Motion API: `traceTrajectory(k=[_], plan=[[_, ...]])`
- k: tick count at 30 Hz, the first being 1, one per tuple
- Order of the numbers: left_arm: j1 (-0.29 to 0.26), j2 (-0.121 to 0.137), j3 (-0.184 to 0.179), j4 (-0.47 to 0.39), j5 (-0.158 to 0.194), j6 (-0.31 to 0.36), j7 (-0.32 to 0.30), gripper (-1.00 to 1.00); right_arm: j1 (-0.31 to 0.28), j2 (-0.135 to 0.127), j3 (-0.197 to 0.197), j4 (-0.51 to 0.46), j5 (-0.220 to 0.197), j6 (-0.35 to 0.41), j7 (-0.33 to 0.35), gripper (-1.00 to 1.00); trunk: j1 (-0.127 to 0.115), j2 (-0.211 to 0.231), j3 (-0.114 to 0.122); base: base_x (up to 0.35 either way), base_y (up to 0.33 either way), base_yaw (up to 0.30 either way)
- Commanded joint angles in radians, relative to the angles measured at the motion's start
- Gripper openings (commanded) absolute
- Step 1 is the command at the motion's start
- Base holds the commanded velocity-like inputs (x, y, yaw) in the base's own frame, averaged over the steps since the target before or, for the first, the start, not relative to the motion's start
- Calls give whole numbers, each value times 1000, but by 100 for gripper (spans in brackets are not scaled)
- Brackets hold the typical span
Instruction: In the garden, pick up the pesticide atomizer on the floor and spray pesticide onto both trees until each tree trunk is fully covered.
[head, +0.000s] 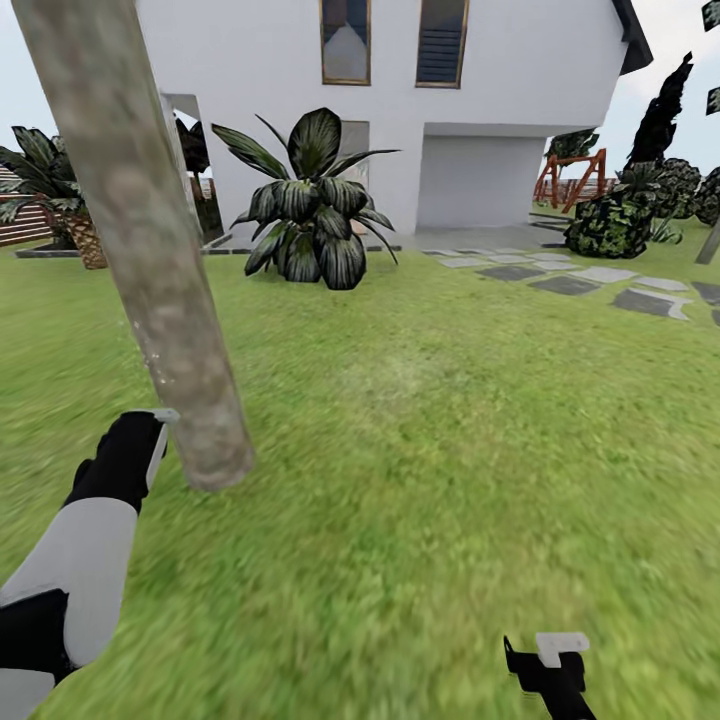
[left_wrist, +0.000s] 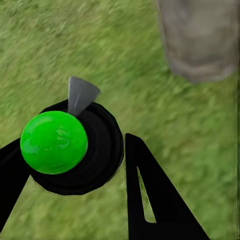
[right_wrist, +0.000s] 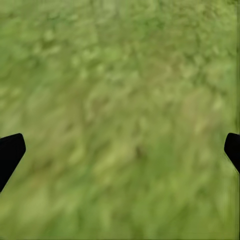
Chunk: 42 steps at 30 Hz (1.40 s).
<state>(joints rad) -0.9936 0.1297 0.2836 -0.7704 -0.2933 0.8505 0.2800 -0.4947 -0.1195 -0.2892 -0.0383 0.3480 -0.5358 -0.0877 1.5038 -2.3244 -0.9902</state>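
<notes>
Tree trunk (head: 140, 250): thick, round, mottled grey-brown bark, branchless along its visible length. It rises from the lawn (head: 420, 420) and appears tilted in the head view.

Pesticide atomizer (left_wrist: 72, 147): seen from above in the left wrist view, a round black body with a glossy bright-green ball on top and a grey cone-shaped nozzle (left_wrist: 80, 95). It sits upright, clamped between the two black fingers (left_wrist: 155, 200) of the left gripper (left_wrist: 75, 190). The nozzle points over the grass near the trunk base (left_wrist: 202, 45), apart from it.

Lawn: green grass, surrounding the trunk on all sides.
</notes>
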Motion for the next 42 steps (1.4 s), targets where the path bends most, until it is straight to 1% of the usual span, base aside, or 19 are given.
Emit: traceTrajectory(k=[1, 9, 17, 20, 24, 28, 32, 35, 36, 39, 42], plan=[[-1, 0, -1, -2, 2, 4, 4, -100, -1, 0, -4, 1, 10, -3, -6, 100, 0, 0, -1, 274, -147, 1], [-1, 5, -5, -4, 2, 4, 4, -100, -1, 1, -4, 0, 9, -1, -7, 100, 0, 0, -1, 271, -52, 12], [-8, 14, -2, -6, 1, 6, 4, -100, -1, 1, -4, 0, 9, -1, -7, 100, 0, 0, -1, 15, 0, 252], [-6, 10, -3, -7, 1, 6, 4, -100, -1, 1, -4, 0, 9, -2, -7, 100, 0, 0, -1, 0, 0, 241], [-4, 5, -7, -7, 2, 4, 5, -100, -1, 1, -4, 0, 9, -1, -7, 100, 0, 0, -1, 11, -4, 50], [-3, 0, -6, -7, 2, 4, 5, -100, -1, 1, -4, 1, 9, -1, -6, 100, 0, 0, -1, 173, -123, 4], [-2, 0, -6, -7, 2, 4, 5, -100, -1, 1, -4, 1, 9, -1, -6, 100, 0, 0, -1, 183, -194, 0], [-1, 5, -5, -5, -1, 4, 5, -100, -1, 1, -4, 1, 9, -1, -6, 100, 0, 0, -1, -72, -260, 0], [2, 8, -4, -3, -1, 4, 5, -100, -1, 1, -4, 1, 9, -1, -7, 100, 0, 0, -1, -129, -264, 0], [68, 17, 5, -4, 0, -8, 6, -100, -1, 1, -4, 1, 9, -1, -7, 100, 0, 0, -1, -90, -266, 0], [87, 20, 7, -4, -2, -23, 7, -100, -1, 1, -4, 1, 9, -1, -7, 100, 0, 0, -1, 30, -262, 0]])
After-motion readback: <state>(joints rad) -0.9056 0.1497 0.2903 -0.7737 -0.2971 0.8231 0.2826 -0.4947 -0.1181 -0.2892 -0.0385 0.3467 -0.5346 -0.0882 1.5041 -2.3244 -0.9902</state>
